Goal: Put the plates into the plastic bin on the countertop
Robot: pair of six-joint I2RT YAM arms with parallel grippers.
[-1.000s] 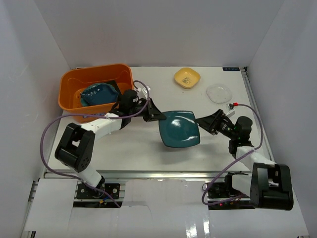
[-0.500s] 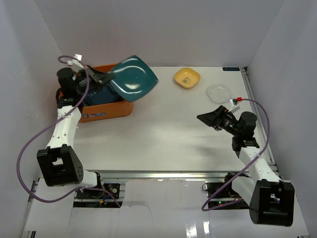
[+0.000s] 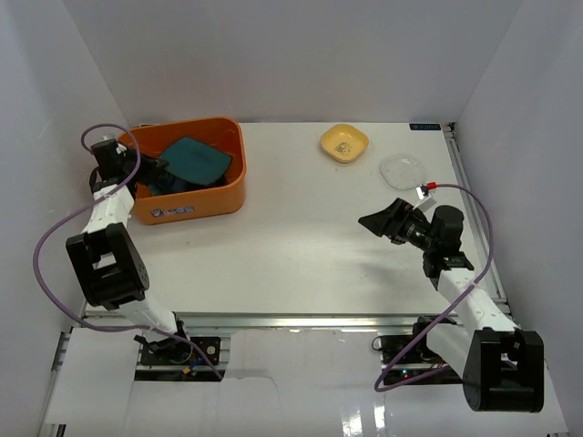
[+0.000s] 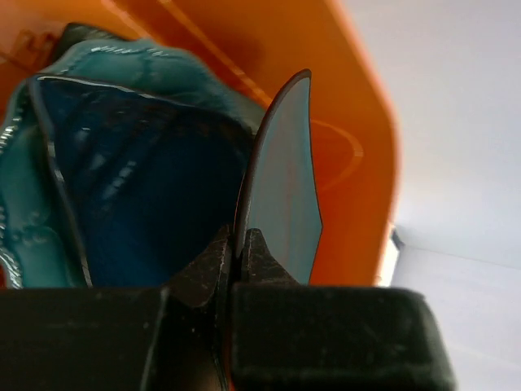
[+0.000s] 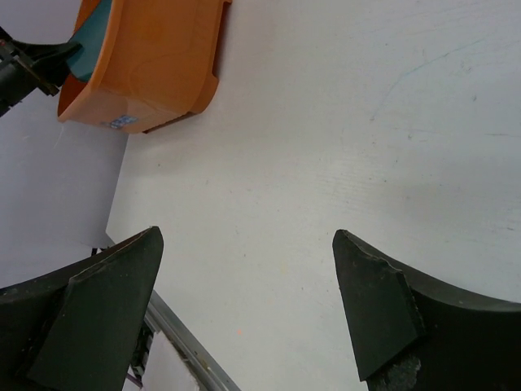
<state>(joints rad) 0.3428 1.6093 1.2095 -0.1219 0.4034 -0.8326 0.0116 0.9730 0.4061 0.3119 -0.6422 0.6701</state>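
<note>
My left gripper (image 3: 160,168) is shut on the rim of the teal rounded-square plate (image 3: 197,159) and holds it tilted inside the orange plastic bin (image 3: 187,208). In the left wrist view the jaws (image 4: 238,244) pinch this plate (image 4: 281,187) edge-on, over a round scalloped teal plate (image 4: 20,195) lying in the bin (image 4: 358,155). My right gripper (image 3: 378,221) is open and empty above the white countertop (image 3: 291,246); it also shows in the right wrist view (image 5: 248,305). A small yellow plate (image 3: 344,142) and a small clear-white plate (image 3: 403,169) lie at the back right.
The bin stands at the back left corner, close to the white side wall (image 3: 55,137). Its side with a white label also shows in the right wrist view (image 5: 155,65). A metal rail (image 3: 273,319) runs along the table's near edge.
The teal plate went from the table's middle up over the bin's rim and is now down inside the bin, still in my left gripper. My right gripper stayed open, barely moving.
</note>
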